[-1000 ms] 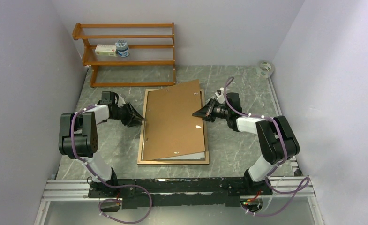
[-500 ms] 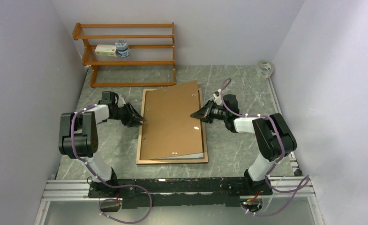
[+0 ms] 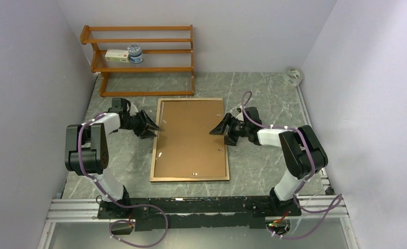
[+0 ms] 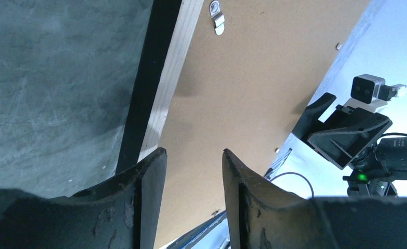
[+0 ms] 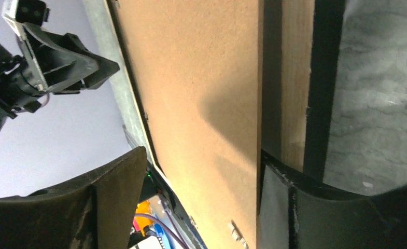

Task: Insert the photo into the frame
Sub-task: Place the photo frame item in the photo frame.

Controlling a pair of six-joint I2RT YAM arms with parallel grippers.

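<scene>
The frame (image 3: 157, 155) lies face down in the middle of the table, its black edge (image 4: 148, 78) and light wood back (image 5: 293, 78) showing in the wrist views. A brown backing board (image 3: 191, 137) lies nearly square over it, its right edge still raised. The photo is hidden. My left gripper (image 3: 152, 127) stands open at the frame's left edge, its fingertips (image 4: 158, 155) over the rim, nothing between them. My right gripper (image 3: 218, 129) is open wide at the board's right edge (image 5: 255, 104), one finger (image 5: 281, 192) low beside the frame's rim.
An orange-brown shelf rack (image 3: 141, 68) stands at the back left with a small box (image 3: 117, 55) and a tin (image 3: 135, 53) on it. A roll of tape (image 3: 293, 75) lies at the back right corner. Walls close in on both sides.
The backing board, skewed and lifted at its right edge by my shut right gripper, now lies nearly square over the frame, its right edge still raised. The right gripper has opened and let go; the left opened slightly wider.
</scene>
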